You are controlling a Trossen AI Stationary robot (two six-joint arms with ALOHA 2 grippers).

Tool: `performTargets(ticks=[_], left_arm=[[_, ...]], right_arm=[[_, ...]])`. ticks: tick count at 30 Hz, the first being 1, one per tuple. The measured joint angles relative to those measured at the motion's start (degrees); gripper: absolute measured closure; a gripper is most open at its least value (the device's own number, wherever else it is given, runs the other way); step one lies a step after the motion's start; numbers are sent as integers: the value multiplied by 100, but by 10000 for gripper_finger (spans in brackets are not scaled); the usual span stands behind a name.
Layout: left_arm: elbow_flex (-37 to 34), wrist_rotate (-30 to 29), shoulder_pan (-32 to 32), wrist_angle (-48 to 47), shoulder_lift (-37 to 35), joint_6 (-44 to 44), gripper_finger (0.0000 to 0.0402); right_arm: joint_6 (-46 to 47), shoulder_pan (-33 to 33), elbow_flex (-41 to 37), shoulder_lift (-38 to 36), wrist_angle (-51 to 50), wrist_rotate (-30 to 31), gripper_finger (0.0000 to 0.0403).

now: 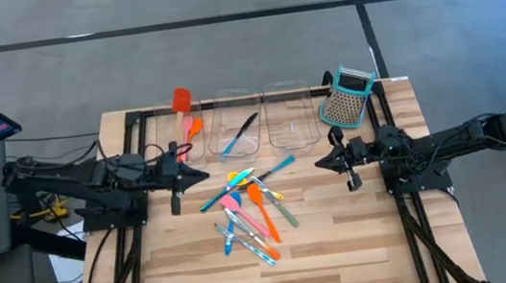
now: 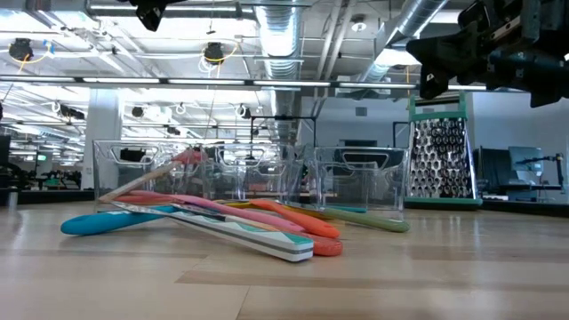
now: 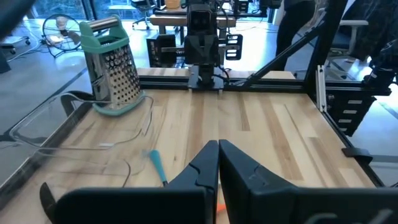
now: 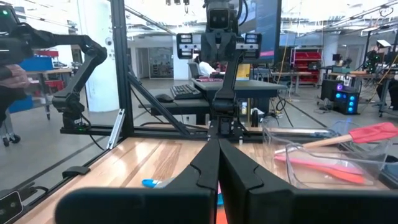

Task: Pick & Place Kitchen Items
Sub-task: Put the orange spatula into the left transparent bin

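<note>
Both tools, left tool (image 1: 201,175) and right tool (image 1: 320,163), fully closed (nothing held), hover above the table (image 1: 342,237)

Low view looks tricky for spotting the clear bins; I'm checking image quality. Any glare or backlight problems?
Low view: bright ceiling lights behind leave the clear bins faint and the overhead arm silhouetted. High view: even light, utensil pile distinct. Left wrist view: bin outlines barely show.

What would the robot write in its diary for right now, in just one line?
left gripper shut, empty, above table | right gripper shut, empty | utensils piled mid-table | few in bins
</note>
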Motion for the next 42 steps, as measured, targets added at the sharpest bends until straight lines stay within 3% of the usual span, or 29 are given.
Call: performTargets(ticks=[9, 17, 24, 30, 38, 42], left_arm=[[0, 0, 0, 0, 0, -4, 400], [0, 3, 2, -9, 0, -120, 400], [0, 3, 4, -167, 0, -162, 400], [0, 5, 4, -519, 0, -163, 400], [0, 7, 4, -646, 0, -328, 400], [0, 7, 4, -743, 0, -330, 400]], right_arm=[[386, 2, 0, 0, 28, 158, 403], [970, 95, 0, 0, 23, 1555, 403], [1023, 833, 210, 145, -192, 2706, 403], [971, 1515, 953, 941, -627, 3536, 403], [1169, 1870, 2170, 2305, -810, 3650, 403], [1955, 1931, 2823, 2652, -2124, 3879, 403]])
